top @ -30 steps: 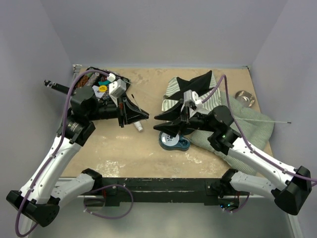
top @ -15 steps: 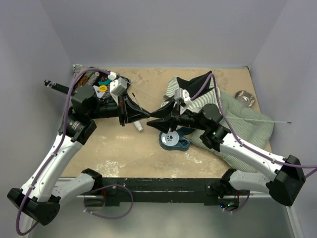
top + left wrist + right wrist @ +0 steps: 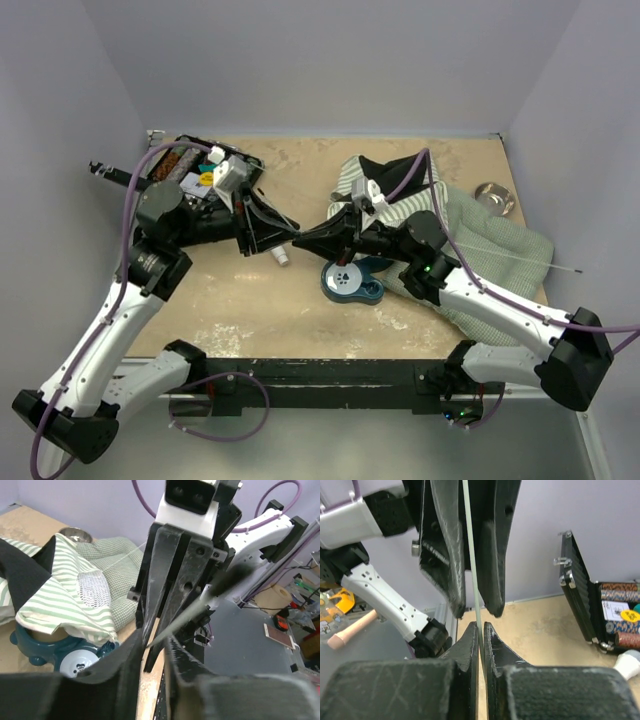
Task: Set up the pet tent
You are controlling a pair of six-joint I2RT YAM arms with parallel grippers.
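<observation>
- Striped pet tent (image 3: pixel 395 185) lies crumpled right of centre, top view.
- Right wrist view alone shows the right gripper (image 3: pixel 479 632) pinching its thin white pole (image 3: pixel 470 540); left gripper (image 3: pixel 477 614) narrowly parted around it.
- Open black case (image 3: pixel 575 595), that view's right edge, holds coloured chips (image 3: pixel 620 592).

Soft striped cloth is being presented by the tent (image 3: pixel 55 600); glossy teal plastic by the stand (image 3: pixel 350 285); polished metal by the bowl (image 3: pixel 494 197).

White arms (image 3: pixel 110 320), black joints (image 3: pixel 160 212) (purple cables (image 3: pixel 130 205))
</observation>
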